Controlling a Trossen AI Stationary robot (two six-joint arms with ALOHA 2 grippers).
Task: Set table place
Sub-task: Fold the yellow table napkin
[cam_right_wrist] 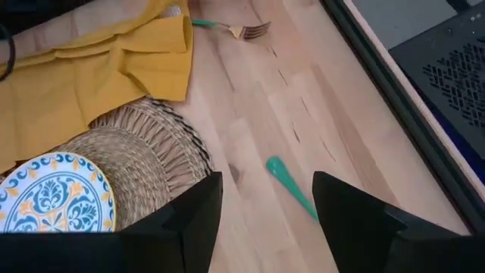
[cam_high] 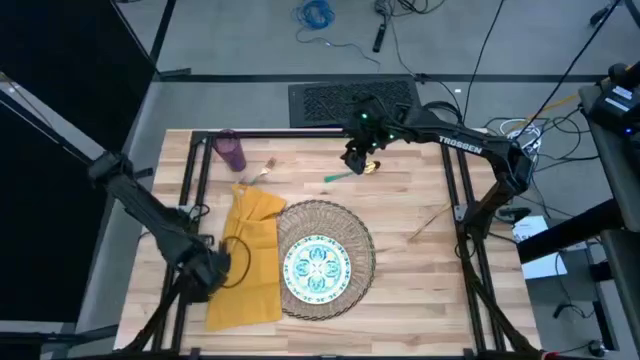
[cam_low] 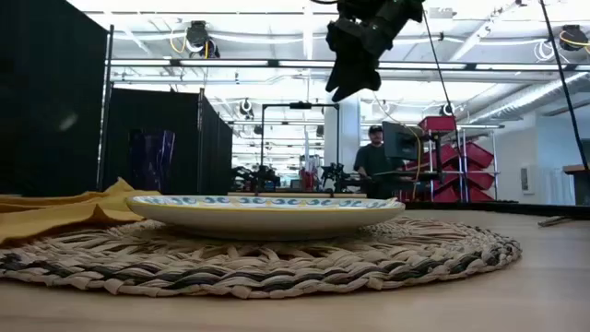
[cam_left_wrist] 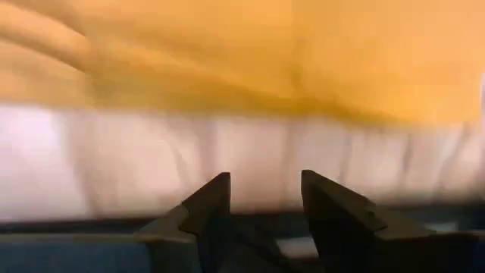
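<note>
Right gripper [cam_high: 360,160]: you have it raised over the far middle of the tabletop [cam_high: 420,230], above a teal-handled utensil [cam_high: 340,175]; in the low view it hangs high above the plate. Its fingers [cam_right_wrist: 189,220] are spread apart and empty, with the teal handle showing in the gap between them on the wood.
Left gripper [cam_high: 215,268]: you have it low at the near left, over the napkin's left edge; its wrist view shows only blurred yellow cloth and pale wood. Its fingers [cam_left_wrist: 208,205] stand apart with nothing between them.
Placemat [cam_high: 325,260]: round woven straw, near middle of the tabletop.
Plate [cam_high: 317,265]: white with teal floral pattern, resting on the placemat, a little toward its left side.
Napkin [cam_high: 248,255]: mustard-yellow, rumpled, lying left of the placemat with its right edge touching the weave.
Fork [cam_right_wrist: 227,29]: gold tines and teal handle, just beyond the napkin's far end, on bare wood.
Cup [cam_high: 231,150]: purple, upright at the far left corner, well apart from the placemat.
Third utensil [cam_high: 428,222]: thin, lying right of the placemat; you cannot tell its kind.
Writing: "TROSSEN" in white on the right arm's link [cam_high: 460,146]; nothing else can be read.
Room: a person [cam_low: 373,161] stands far behind the tabletop, near red bins.
</note>
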